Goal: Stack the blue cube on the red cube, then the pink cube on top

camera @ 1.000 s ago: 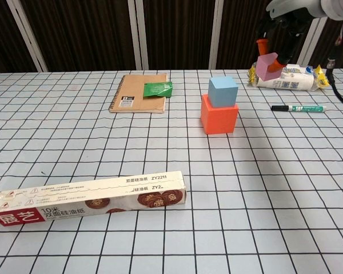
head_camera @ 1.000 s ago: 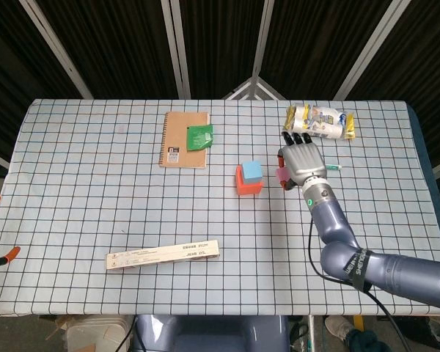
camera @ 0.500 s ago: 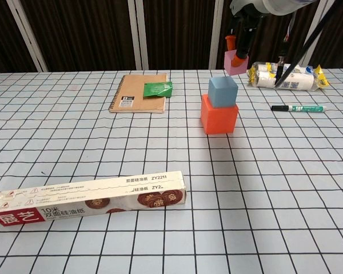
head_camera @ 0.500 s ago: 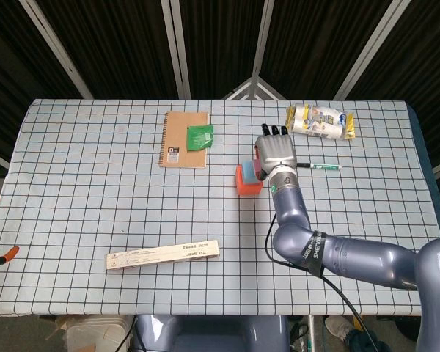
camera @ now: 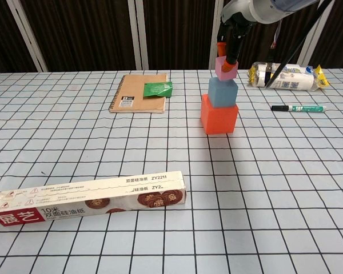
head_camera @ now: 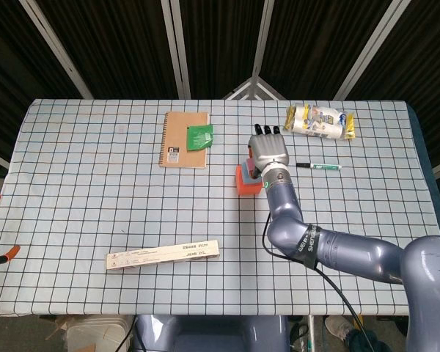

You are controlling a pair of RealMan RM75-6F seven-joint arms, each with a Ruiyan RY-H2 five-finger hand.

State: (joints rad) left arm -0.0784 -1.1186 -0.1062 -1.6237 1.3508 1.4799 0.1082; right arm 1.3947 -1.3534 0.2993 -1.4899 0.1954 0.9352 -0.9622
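Overhead, right hand (head_camera: pixel 268 152) pinches pink cube (camera: pixel 225 67) — just above blue cube (camera: pixel 223 92).

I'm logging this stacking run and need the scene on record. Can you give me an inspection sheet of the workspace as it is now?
Surface: table under a white cloth with a black grid.
Job's things: blue cube sits on red cube; pink cube is at the blue cube's top, whether touching cannot be told.
Clutter: notebook with green packet on it, marker, snack bag, long box.
Hands: right hand holds the pink cube; left hand only partly in view.
Cables: black cable along the right arm.
Surroundings: dark curtain behind, left hand's orange fingertips at the table's left edge.
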